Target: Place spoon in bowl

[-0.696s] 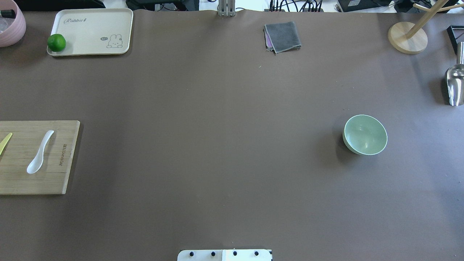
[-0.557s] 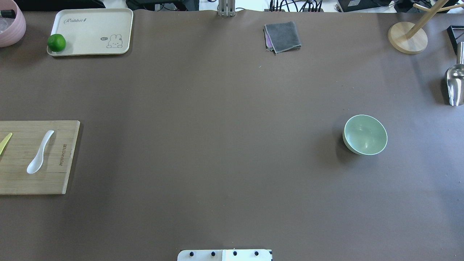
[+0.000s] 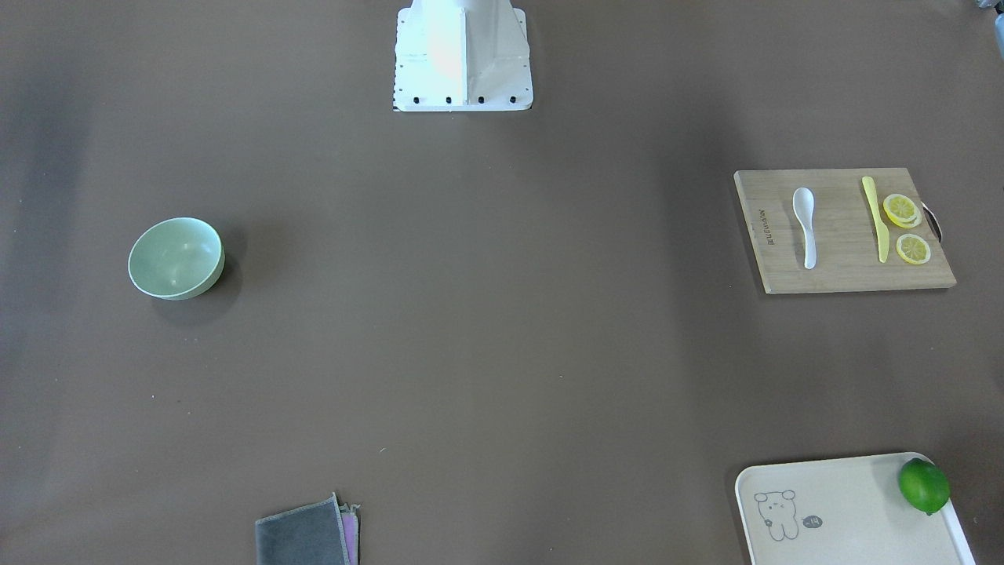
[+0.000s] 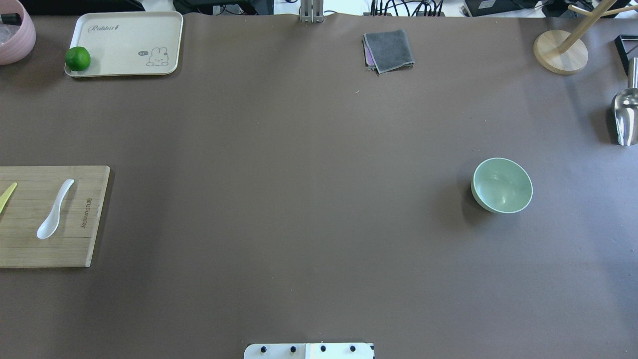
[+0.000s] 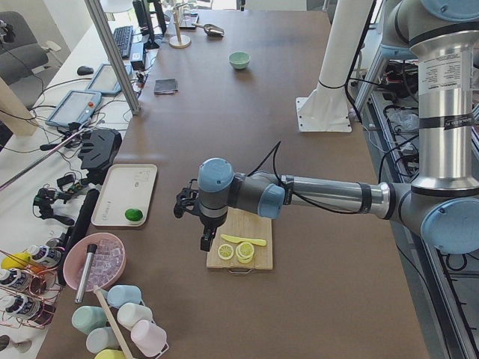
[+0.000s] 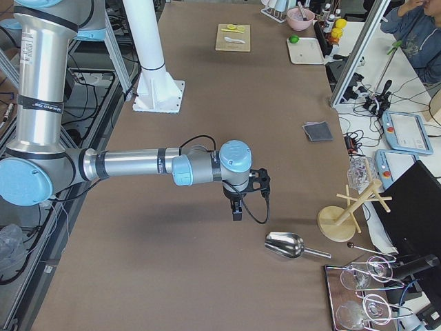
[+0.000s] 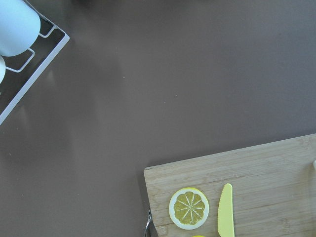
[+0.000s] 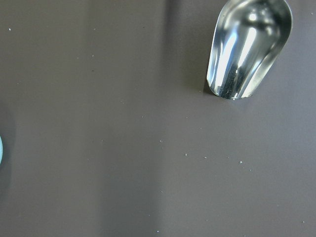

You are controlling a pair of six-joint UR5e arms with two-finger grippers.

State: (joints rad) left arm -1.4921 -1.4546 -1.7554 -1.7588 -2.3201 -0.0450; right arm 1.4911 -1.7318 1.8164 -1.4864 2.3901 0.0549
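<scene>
White soup spoon (image 3: 807, 231) lies on rectangular wooden board (image 3: 843, 267), beside yellow plastic knife (image 3: 874, 220). Mint-green round bowl (image 3: 174, 259) stands well apart, on robot's right side.

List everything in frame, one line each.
spoon: 1, white, on the cutting board, beside the knife
bowl: 1, mint green, empty, at the robot's right
cutting board: 1, wood, at the robot's left
knife: 1, yellow, on the cutting board
lemon slices: 3, yellow, on the cutting board's outer end
tray: 1, cream, far left corner
lime: 1, green, on the tray
cloth: 1, grey, folded, far edge
scoop: 1, metal, far right
stand: 1, wood, far right corner
second bowl: 1, pink, beside the tray
left gripper: 1, black, hanging by the cutting board; open or shut unclear
right gripper: 1, black, hanging near the scoop; open or shut unclear
</scene>
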